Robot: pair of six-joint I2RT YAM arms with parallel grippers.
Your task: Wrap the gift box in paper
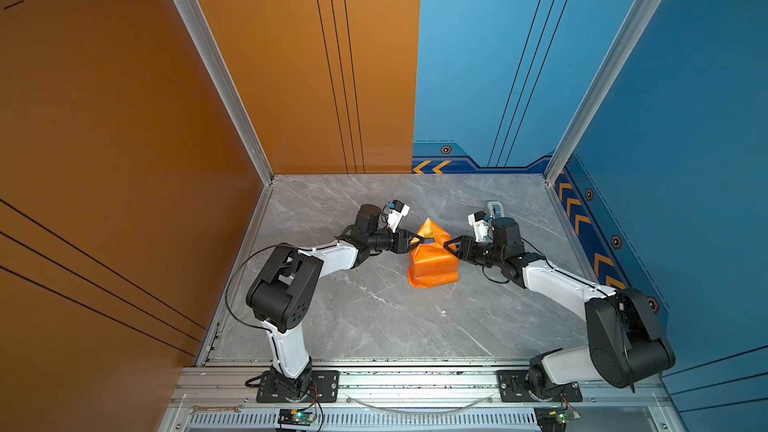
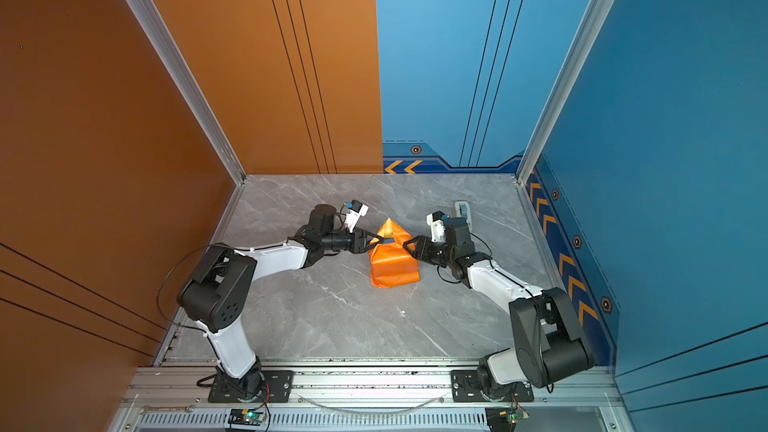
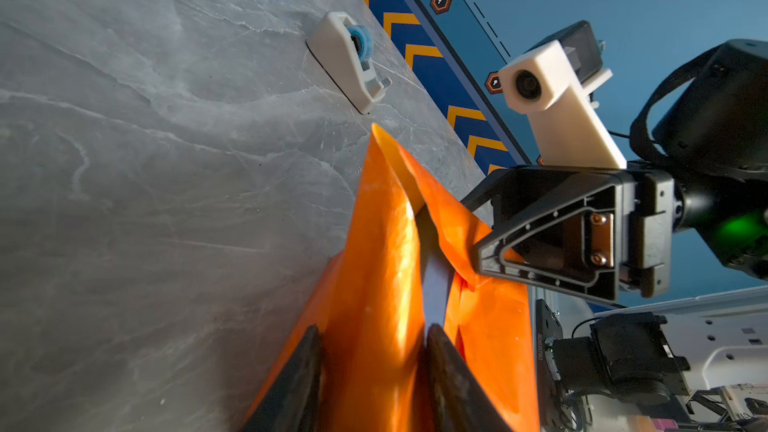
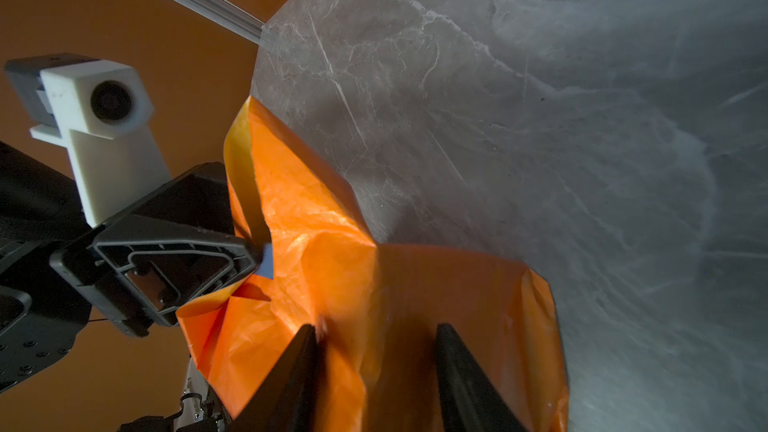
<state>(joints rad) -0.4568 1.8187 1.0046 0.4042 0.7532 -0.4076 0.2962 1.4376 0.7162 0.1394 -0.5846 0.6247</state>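
The paper (image 1: 432, 263) (image 2: 392, 268), glossy orange side out, is folded over the gift box mid-table, and a pointed flap with a pale yellow inside stands up at the far end. Only a navy strip of the gift box (image 3: 434, 284) (image 4: 266, 261) shows between the folds. My left gripper (image 1: 417, 241) (image 3: 374, 334) is open, its jaws straddling a loose fold of paper at the box's far left corner. My right gripper (image 1: 448, 245) (image 4: 376, 330) is turned on its side and shut on the paper-covered right edge of the box.
A white tape dispenser (image 1: 494, 209) (image 3: 349, 60) stands behind the right wrist near the blue right wall. Grey marble tabletop (image 1: 374, 313) stretches in front of the parcel. The orange wall bounds the left and an aluminium rail (image 1: 415, 380) the front.
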